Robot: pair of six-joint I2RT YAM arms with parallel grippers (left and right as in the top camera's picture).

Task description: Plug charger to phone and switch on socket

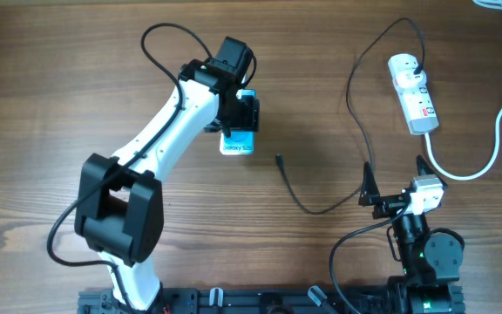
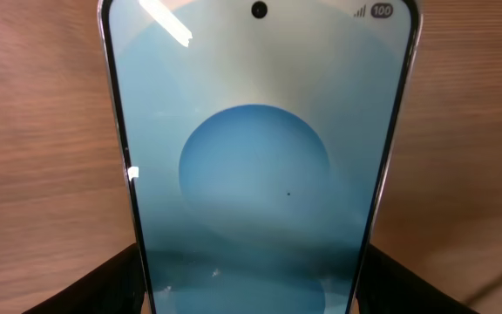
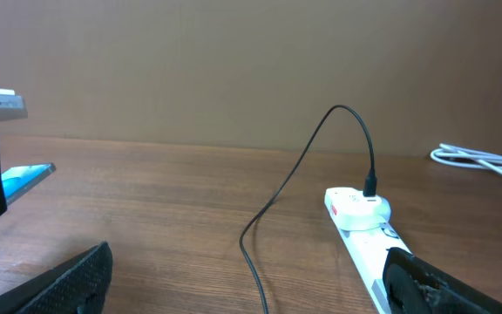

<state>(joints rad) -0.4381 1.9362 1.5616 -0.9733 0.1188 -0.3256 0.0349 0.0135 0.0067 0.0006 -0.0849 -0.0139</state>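
The phone [image 1: 239, 139] is held above the wooden table with its cyan screen up and a white strip at its near end. It fills the left wrist view [image 2: 251, 157]. My left gripper [image 1: 242, 115] holds it, with a finger pressed against each long edge [image 2: 251, 283]. The charger, a thin black cable [image 1: 353, 96], runs from the socket [image 1: 414, 94] in a loop to its free connector plug [image 1: 279, 160], which lies right of the phone. My right gripper [image 1: 396, 181] is open and empty near the front right, with the cable [image 3: 255, 244] below it.
A thick white cord [image 1: 488, 148] curves from the socket's near end off the table's right side. The socket [image 3: 364, 222] lies ahead and to the right of my right gripper. The phone's edge [image 3: 20, 177] shows at the far left of that view.
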